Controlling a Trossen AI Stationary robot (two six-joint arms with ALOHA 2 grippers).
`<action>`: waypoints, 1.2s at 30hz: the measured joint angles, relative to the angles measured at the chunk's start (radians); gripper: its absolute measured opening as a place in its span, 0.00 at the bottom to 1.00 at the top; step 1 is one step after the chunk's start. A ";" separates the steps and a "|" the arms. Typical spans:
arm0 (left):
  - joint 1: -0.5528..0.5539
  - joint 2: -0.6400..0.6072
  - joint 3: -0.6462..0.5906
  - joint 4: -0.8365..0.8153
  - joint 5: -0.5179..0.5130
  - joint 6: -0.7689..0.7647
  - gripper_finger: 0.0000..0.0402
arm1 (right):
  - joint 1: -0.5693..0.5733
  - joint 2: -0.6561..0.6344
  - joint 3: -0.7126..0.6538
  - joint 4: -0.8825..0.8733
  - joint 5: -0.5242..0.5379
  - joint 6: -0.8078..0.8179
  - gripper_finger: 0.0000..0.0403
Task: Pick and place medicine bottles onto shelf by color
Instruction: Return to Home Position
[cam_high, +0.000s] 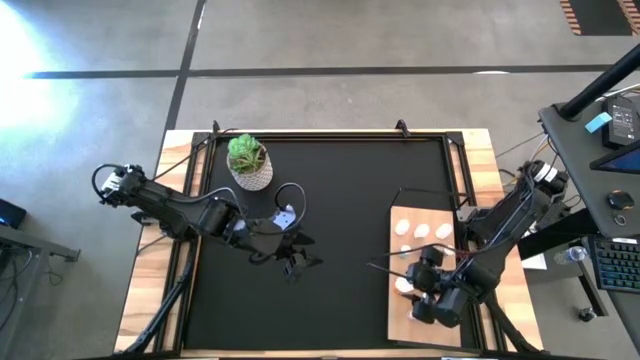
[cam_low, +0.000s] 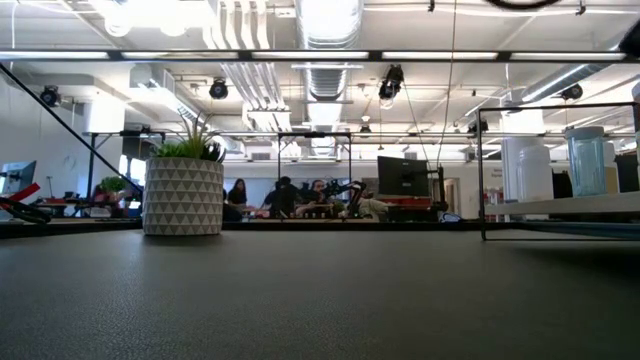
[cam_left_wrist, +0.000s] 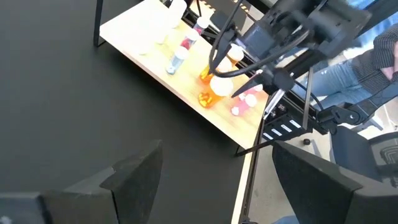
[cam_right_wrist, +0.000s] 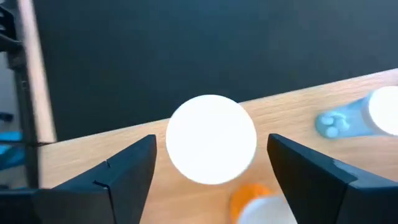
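The pale wooden shelf (cam_high: 428, 300) stands on legs over the right part of the black mat (cam_high: 330, 200). Several small medicine bottles rest on it: white-capped ones (cam_high: 420, 232), amber ones (cam_left_wrist: 205, 98), pink ones (cam_left_wrist: 245, 102) and a bluish one standing upright. My right gripper (cam_high: 408, 283) is open above the shelf's left edge. Its fingers stand on either side of a white-capped bottle (cam_right_wrist: 211, 140) with a gap on each side. My left gripper (cam_high: 298, 265) is open and empty above the middle of the mat.
A potted green plant (cam_high: 248, 162) in a patterned white pot stands at the mat's far left. The wooden table rim (cam_high: 150, 260) frames the mat. A desk with a keyboard (cam_high: 612, 262) stands beyond the table's right edge. People sit in the room behind (cam_low: 285, 195).
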 joint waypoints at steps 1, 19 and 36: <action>0.000 0.000 0.000 0.000 0.000 0.000 0.71 | 0.000 -0.010 0.009 -0.014 -0.005 -0.001 0.74; -0.049 -0.204 0.000 0.006 -0.079 0.325 0.71 | 0.004 -0.302 0.085 0.030 0.144 -0.396 0.72; -0.093 -0.529 -0.311 0.102 -0.273 0.394 0.71 | 0.004 -0.551 -0.245 0.617 0.129 -0.769 0.70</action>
